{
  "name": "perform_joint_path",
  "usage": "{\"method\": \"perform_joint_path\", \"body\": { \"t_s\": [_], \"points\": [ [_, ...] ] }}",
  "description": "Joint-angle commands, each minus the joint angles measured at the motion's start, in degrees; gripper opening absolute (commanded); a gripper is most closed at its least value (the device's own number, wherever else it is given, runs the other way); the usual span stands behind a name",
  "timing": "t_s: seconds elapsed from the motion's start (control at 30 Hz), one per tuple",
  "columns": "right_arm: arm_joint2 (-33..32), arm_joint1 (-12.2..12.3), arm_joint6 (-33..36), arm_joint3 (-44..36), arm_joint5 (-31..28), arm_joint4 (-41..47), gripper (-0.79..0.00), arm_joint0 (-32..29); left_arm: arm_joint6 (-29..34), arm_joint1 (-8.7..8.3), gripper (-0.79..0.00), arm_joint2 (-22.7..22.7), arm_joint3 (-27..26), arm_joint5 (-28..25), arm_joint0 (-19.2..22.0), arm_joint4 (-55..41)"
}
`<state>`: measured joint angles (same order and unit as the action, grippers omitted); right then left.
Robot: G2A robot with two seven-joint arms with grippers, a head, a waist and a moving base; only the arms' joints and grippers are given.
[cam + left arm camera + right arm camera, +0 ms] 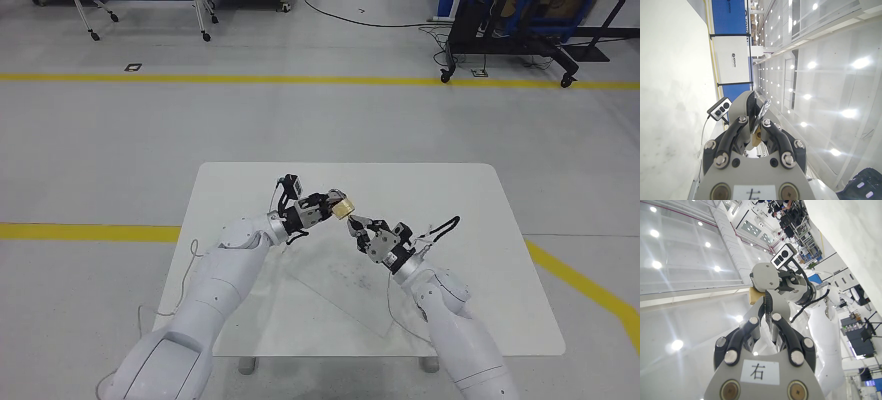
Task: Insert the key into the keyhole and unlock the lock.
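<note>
Top view: brass lock above table

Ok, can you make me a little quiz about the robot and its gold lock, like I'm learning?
1. True or false: the lock lies flat on the table.
2. What holds the lock? A) the left gripper B) a person's hand C) a hook on the wall
3. Fill in: the lock's body is ____ coloured.

Key:
1. False, it is held up above the table.
2. A
3. Gold
</note>
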<state>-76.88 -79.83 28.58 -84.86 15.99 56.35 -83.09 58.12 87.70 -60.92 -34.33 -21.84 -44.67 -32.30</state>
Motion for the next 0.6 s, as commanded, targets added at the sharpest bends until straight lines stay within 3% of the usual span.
{"method": "perform_joint_path", "body": {
  "t_s": [0.0,0.17,0.2,0.27,0.3,0.37,0.57],
  "points": [
    [-0.4,0.1,0.7,0.5,0.8,0.8,-0.785,0.4,-0.4,-0.02,-0.785,-0.1,-0.2,-0.4,-0.1,-0.1],
    [-0.3,0.4,1.0,-0.5,0.6,0.0,-0.785,0.0,-1.3,-0.04,-0.785,-0.3,-0.5,-0.4,-0.4,0.1],
    [-0.3,0.5,1.2,-0.8,0.7,-0.4,-0.742,-0.1,-1.3,-0.05,-0.785,-0.3,-0.5,-0.3,-0.4,0.1],
    [-0.3,0.6,1.3,-1.4,0.2,-1.7,-0.502,-0.4,-1.5,-0.06,-0.785,-0.3,-0.6,-0.2,-0.4,0.2],
    [-0.3,0.7,1.4,-1.7,-0.1,-2.3,-0.446,-0.5,-1.5,-0.07,-0.785,-0.3,-0.7,-0.2,-0.4,0.3],
    [-0.4,0.9,2.0,-2.2,-1.0,-3.6,-0.406,-1.0,-1.9,-0.07,-0.785,-0.4,-0.8,-0.2,-0.5,0.1],
    [-3.0,1.8,3.9,-5.8,-5.7,-8.2,-0.394,-4.4,-3.4,-0.33,-0.785,-0.4,-1.2,2.1,0.3,2.3]
  ]
}}
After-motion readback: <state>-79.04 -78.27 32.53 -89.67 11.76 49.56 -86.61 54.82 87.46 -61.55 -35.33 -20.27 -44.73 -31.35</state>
